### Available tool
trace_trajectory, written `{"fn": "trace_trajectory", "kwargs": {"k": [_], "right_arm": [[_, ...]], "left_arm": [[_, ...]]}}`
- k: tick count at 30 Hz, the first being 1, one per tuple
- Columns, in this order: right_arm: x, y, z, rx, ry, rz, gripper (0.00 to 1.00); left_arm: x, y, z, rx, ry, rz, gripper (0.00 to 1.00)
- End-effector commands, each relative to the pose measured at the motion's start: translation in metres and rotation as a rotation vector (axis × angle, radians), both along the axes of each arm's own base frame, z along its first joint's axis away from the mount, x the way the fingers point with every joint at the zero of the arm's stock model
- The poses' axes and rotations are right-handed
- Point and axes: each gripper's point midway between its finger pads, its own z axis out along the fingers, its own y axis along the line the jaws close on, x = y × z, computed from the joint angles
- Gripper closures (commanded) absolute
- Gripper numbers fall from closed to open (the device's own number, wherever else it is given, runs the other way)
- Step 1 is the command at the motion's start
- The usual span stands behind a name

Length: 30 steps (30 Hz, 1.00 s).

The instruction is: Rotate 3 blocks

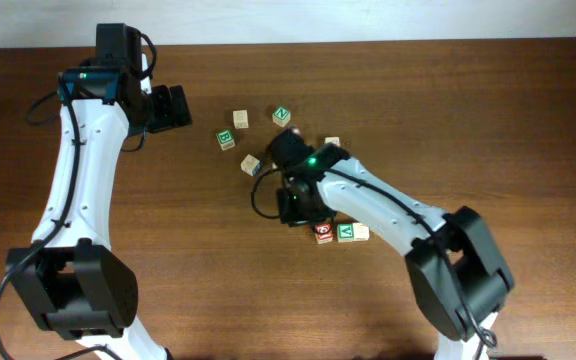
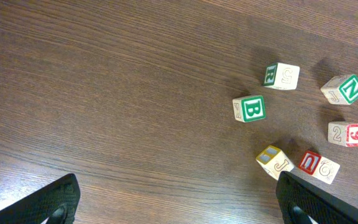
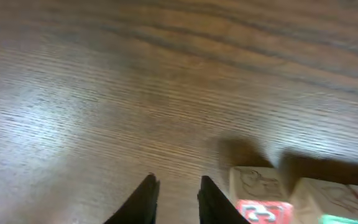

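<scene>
Table (image 1: 468, 100): dark wood that bears everything, with the blocks lying in two loose groups near its middle.
Left arm (image 1: 83, 170): reaches up the left side to the far left, well apart from every block. This is likely a parked pose that leaves the middle free for the other arm.
Right arm (image 1: 388, 205): stretches from the near right to the centre, bent down over the near group.
Left claw (image 2: 179, 205): fingers spread wide with only bare wood between them. It holds nothing and looks idle.
Right claw (image 3: 178, 199): fingers close together with a thin strip of bare table showing between them, so it clamps nothing. It sits low, beside the red block rather than around it.
Far blocks: a scatter right of the left claw, made up of the B block (image 2: 250, 108), N block (image 2: 344, 89), 9 block (image 2: 347, 134), J block (image 2: 274, 161) and a tilted red U block (image 2: 319, 165).
Near blocks: the red block (image 1: 323, 233), then the V block (image 1: 346, 232) to its right, set close in a row. I cannot tell whether they touch.
Judgement: which three are to be turned cannot be told. The red block is not in hand, and the claw would need a wider gap to span it.
</scene>
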Motion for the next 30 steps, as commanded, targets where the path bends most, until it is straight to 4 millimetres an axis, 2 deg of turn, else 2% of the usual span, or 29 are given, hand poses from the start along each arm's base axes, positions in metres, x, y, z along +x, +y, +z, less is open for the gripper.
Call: {"fn": "trace_trajectory", "kwargs": {"k": [1, 6, 14, 20, 28, 30], "right_arm": [[-0.004, -0.002, -0.013, -0.040, 0.011, -0.001, 0.79], [0.000, -0.018, -0.017, -0.116, -0.005, -0.109, 0.83], [-0.003, -0.027, -0.019, -0.154, 0.007, -0.169, 0.83], [-0.005, -0.035, -0.029, -0.146, 0.075, -0.201, 0.84], [-0.005, -0.034, -0.029, -0.141, 0.081, -0.201, 0.85], [-0.011, -0.024, -0.028, -0.087, 0.114, -0.102, 0.84]], "left_arm": [[0.003, 0.001, 0.001, 0.001, -0.005, 0.008, 0.01], [0.003, 0.001, 0.001, 0.001, -0.005, 0.008, 0.01], [0.003, 0.001, 0.001, 0.001, -0.005, 0.008, 0.01], [0.003, 0.001, 0.001, 0.001, -0.005, 0.008, 0.01], [0.003, 0.001, 0.001, 0.001, -0.005, 0.008, 0.01], [0.003, 0.001, 0.001, 0.001, -0.005, 0.008, 0.01]]}}
